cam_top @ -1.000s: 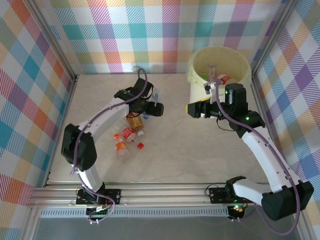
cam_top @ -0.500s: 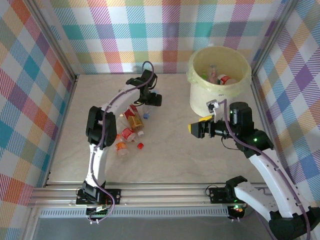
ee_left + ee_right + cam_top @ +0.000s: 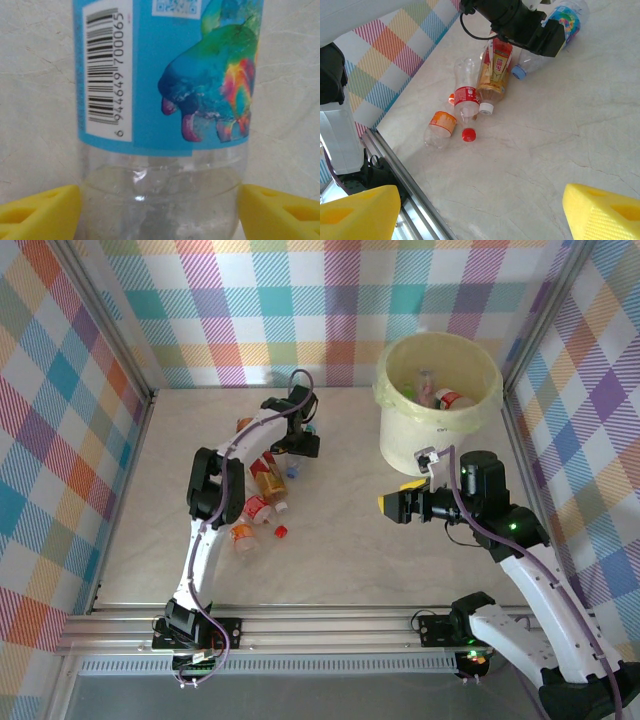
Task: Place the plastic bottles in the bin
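Left wrist view: the blue-label bottle [image 3: 165, 90] sat dead centre, barcode and bright cartoon creature facing the lens, with the pale marbled table [image 3: 30, 75] behind it.
Left gripper [image 3: 160, 212]: closing on that bottle's clear end, with a yellow pad [image 3: 40, 210] on each side. The bottle still lay on the surface.
Right wrist view: the right gripper [image 3: 480, 215] hung over the table with its jaws wide apart and nothing between them.
Leftovers on the table: a brown-label bottle [image 3: 495, 67], a red-label bottle [image 3: 466, 95] with a red cap and an orange-label bottle [image 3: 439, 127] were huddled together just beside the left arm's target.
Top view, bin [image 3: 385, 395]: it stood in the far right corner with a few binned bottles [image 3: 440, 395] inside, well apart from the blue-label bottle across the table.
Step in hand: the grab on the blue-label bottle was still under way, and the carry to the bin was not yet done.
Next move calls for: finishing the grip, lifting clear of the neighbours, swinging right across open table and getting above the rim before letting go. The right arm sat near the bin and would need minding.
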`<action>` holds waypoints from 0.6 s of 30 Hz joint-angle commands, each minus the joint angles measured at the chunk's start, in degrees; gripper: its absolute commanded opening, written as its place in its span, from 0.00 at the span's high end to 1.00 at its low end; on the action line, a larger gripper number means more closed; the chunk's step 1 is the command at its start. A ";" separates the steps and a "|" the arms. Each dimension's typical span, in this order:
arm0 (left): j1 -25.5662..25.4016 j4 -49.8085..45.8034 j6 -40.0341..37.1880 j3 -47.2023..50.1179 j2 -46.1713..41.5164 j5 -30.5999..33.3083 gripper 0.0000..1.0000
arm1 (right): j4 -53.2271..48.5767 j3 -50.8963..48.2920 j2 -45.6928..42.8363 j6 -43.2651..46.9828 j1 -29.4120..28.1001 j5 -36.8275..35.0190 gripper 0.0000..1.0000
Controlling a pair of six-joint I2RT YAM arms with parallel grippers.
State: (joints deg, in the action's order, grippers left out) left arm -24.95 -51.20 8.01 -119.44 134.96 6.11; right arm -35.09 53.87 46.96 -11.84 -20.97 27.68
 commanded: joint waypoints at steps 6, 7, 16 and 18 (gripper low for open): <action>0.87 -1.80 0.84 -0.58 -0.05 -2.37 0.36 | -0.27 -0.86 0.02 -1.78 -0.21 -1.11 0.16; 0.87 -1.39 1.00 -0.19 -0.70 -3.00 0.37 | -0.18 -0.93 0.04 -2.31 -0.21 -1.59 0.16; 0.69 7.33 3.10 10.91 -13.07 -13.70 0.35 | 5.55 -2.29 1.60 -13.33 -0.18 -5.94 0.16; 0.74 10.90 4.26 14.76 -16.82 -18.67 0.35 | 8.55 -2.88 2.21 -16.56 -0.18 -5.14 0.16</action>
State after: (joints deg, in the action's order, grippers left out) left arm -24.82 -45.54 10.22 -107.46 125.25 -4.45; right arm -31.75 51.77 48.66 -22.15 -20.97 22.74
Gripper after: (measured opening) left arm 0.651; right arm 0.841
